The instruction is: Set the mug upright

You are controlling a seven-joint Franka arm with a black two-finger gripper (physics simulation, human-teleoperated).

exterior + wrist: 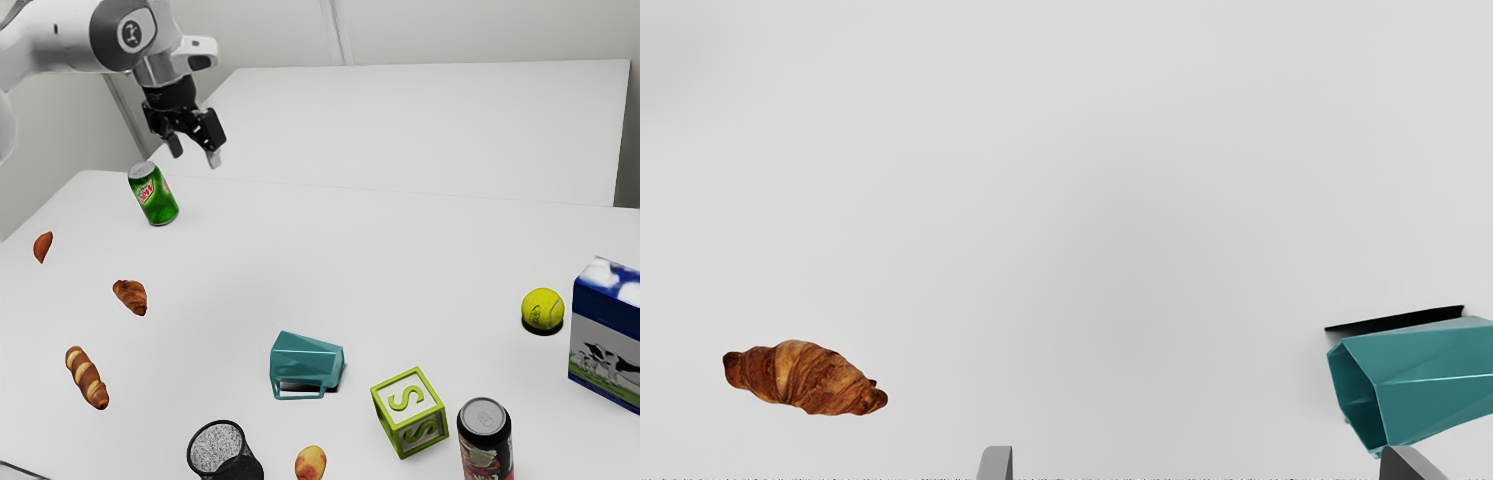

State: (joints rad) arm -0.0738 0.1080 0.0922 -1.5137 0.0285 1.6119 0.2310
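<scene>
My gripper [194, 150] is high at the upper left of the exterior view, above and beyond the green can, well away from the mug. The teal faceted mug [304, 361] lies on its side on the white table, its handle toward the exterior view's near edge. In the wrist view the mug [1426, 380] shows its dark open mouth, partly behind one fingertip. The gripper [1196, 463] stands open there, fingertips wide apart with nothing between them.
Around the mug stand a green letter block [410, 412], a dark can [486, 440], a black cup [222, 452] and a potato-like item [310, 462]. A croissant [803, 378], green can [153, 194], tennis ball [542, 309] and milk carton [608, 335] are farther off.
</scene>
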